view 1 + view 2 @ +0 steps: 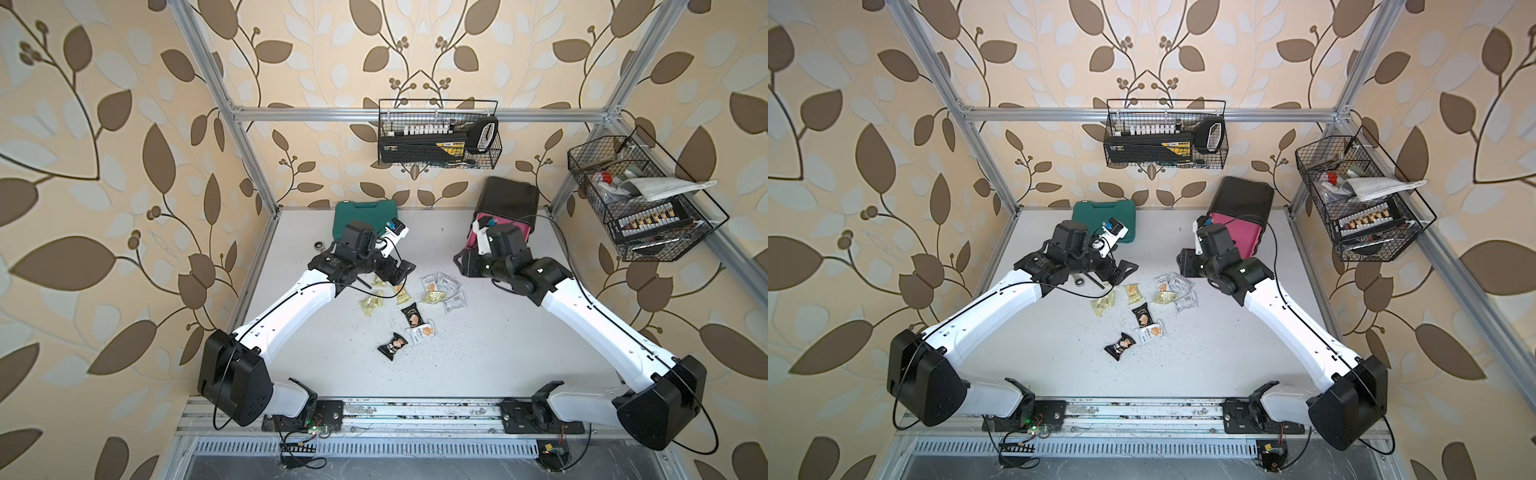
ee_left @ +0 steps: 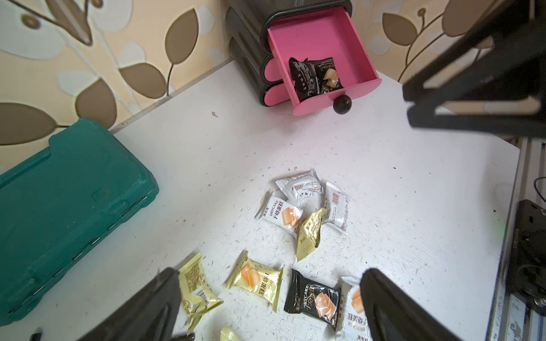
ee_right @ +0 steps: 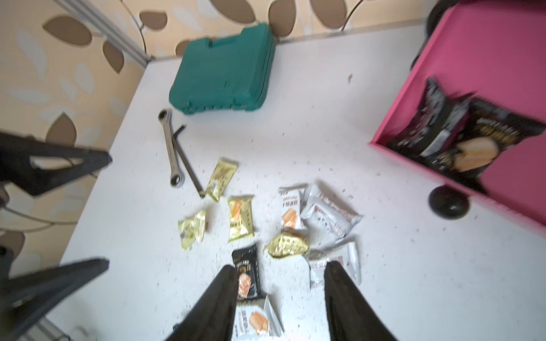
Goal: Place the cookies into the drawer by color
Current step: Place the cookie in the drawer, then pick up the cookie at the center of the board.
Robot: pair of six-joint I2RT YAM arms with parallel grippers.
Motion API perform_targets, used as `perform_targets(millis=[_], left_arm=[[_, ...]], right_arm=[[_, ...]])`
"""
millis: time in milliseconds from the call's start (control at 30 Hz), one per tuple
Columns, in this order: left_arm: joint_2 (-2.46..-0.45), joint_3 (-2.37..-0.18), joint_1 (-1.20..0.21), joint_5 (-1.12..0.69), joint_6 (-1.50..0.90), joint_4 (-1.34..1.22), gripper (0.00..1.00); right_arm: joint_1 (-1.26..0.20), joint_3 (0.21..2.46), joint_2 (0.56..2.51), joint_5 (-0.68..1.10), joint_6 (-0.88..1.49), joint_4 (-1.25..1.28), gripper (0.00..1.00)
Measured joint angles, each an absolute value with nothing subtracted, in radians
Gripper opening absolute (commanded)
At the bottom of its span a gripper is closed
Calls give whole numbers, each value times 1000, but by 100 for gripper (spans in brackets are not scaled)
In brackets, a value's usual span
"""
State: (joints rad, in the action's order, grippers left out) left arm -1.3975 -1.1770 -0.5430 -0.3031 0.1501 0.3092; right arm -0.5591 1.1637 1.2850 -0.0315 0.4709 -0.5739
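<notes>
Against the back wall, the black drawer cabinet (image 2: 245, 44) stands with its top pink drawer (image 2: 322, 35) pulled out and black cookie packets (image 2: 314, 78) lying inside. The two drawers below it look shut. In both top views the right arm hangs just in front of that open drawer, so a careless swing could knock it or shove the light cabinet askew. The green tool case (image 2: 74, 206) sits well apart from the cabinet along the same wall.

The left gripper (image 2: 270, 271) is spread wide and empty, and the right gripper (image 3: 280, 265) has its fingers parted with nothing between them. Both hover over the loose cookies (image 1: 432, 296) in front of the cabinet, near enough to each other to clash. Among these, a yellow-green packet (image 2: 308, 233) overlaps the white packets (image 2: 298, 189), so one pinch may lift two colours, and the crinkly wrappers may slip.

The right arm covers the cabinet's front in the top views, and the lower knobs show in no view. The right wrist view is smeared, so the count of packets inside the drawer is uncertain. A silver wrench (image 3: 170, 147) and hex key (image 3: 190, 162) lie beyond the cookies from the cabinet, mostly hidden under the left arm in the top views.
</notes>
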Motion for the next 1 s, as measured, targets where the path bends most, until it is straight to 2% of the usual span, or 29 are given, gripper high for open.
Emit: perform_targets(millis=[67,133,333,400,467,633,833,900,1000], left_arm=[[-1409,-1183,-543,-288,136,312,98],[-1435,-1192,-543,-266,97,313,90],[-1591,-1270,-574,-158,-167,363,56],[-1620,-1269,-592,-135,-274,393,50],[-1642,-1264,-614,-105,-371,425,48],[-1706,-1265,-722,-17,-583,515,50],[-1835,-1314,-865,60,-801,605,58],[-1872,-1324,-896,88,-863,617,64],[-1914,-1329,-912,122,-930,630,82]], right_arm=[[-625,1130,1279,-30,484,-595,50],[-683,1089,1266,-27,508,-603,50],[-791,932,1147,-40,623,-615,51],[-809,892,1090,-52,656,-620,52],[-821,860,1035,-63,680,-627,52],[-825,843,984,-87,700,-680,55],[-825,842,965,-110,691,-731,57],[-825,842,947,-115,687,-745,58],[-825,842,915,-118,680,-764,59]])
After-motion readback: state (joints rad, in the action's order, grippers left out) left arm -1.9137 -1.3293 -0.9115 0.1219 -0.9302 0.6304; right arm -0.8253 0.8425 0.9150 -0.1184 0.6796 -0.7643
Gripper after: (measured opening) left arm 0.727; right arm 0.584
